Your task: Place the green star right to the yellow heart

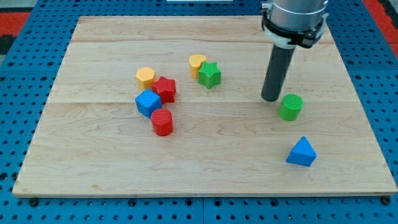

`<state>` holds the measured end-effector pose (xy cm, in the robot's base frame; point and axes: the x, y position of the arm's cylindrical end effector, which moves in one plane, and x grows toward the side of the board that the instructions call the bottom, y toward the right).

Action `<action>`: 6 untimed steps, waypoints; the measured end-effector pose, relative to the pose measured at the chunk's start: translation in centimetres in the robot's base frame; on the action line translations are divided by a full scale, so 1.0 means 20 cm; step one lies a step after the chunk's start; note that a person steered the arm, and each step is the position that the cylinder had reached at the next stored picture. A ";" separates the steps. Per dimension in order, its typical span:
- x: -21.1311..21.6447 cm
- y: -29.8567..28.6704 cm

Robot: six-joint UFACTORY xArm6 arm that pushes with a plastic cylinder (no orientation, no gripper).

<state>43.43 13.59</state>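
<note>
Resting on the wooden board (93,162), my tip (272,99) stands right of centre, touching no block. It is a bare rod end, with nothing to open or close and nothing held. The green star (209,74) lies well to the left of my tip and slightly farther back, with bare wood between us. That star sits just right of the yellow heart (197,63), touching it or nearly so, a little nearer than the heart. Just beside my tip, to its right and slightly nearer, stands a green cylinder (290,107), apart from the rod by a narrow gap. Nearer still on the right lies a blue triangular block (301,152). On the left clusters a yellow hexagonal block (145,76), a red star (165,89), a blue cube (148,102) and a red cylinder (162,122).
</note>
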 end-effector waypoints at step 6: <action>-0.23 -0.62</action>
